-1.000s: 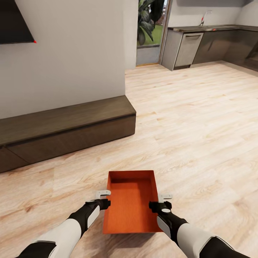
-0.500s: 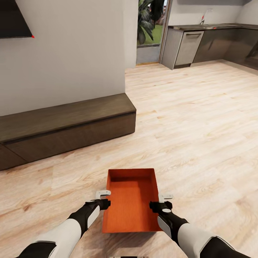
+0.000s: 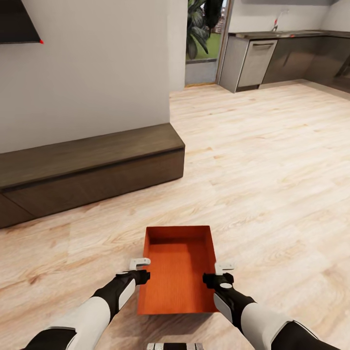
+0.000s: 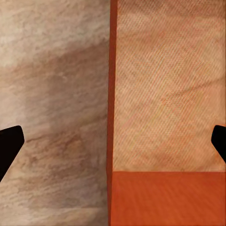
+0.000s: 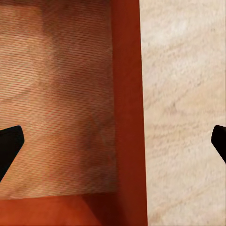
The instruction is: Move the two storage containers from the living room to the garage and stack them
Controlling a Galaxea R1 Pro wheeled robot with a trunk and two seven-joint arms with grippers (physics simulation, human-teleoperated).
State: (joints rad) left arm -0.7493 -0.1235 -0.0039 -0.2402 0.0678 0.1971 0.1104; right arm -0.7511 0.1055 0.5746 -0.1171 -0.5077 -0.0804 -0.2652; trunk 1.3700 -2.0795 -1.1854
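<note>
**Orange-red bin carried between both grippers over wood floor**

Orange-red plastic, finely ribbed: one storage container [image 3: 177,270] sits between the two arms, open top up, above the light wood-plank floor [image 3: 272,160] of the living room. Its interior is bare; nothing lies in it. No brand, label or lettering can be read on the bin or on any nearby surface.

The left gripper [image 3: 139,269] is at the bin's left long wall, the right gripper [image 3: 223,272] at its right long wall. In each wrist view the fingertips are spread wide, and the wall runs between them: one finger [image 4: 9,143] of the left gripper stands outside over the floor, its partner inside over the ribbed bottom. The right gripper straddles its wall [image 5: 127,108] likewise. The jaws are parted, not clamped on the wall; whether any pad touches it I cannot tell.

A low dark cabinet [image 3: 87,170] stands against the white wall ahead-left. Kitchen units [image 3: 272,53] stand in the far room.
</note>
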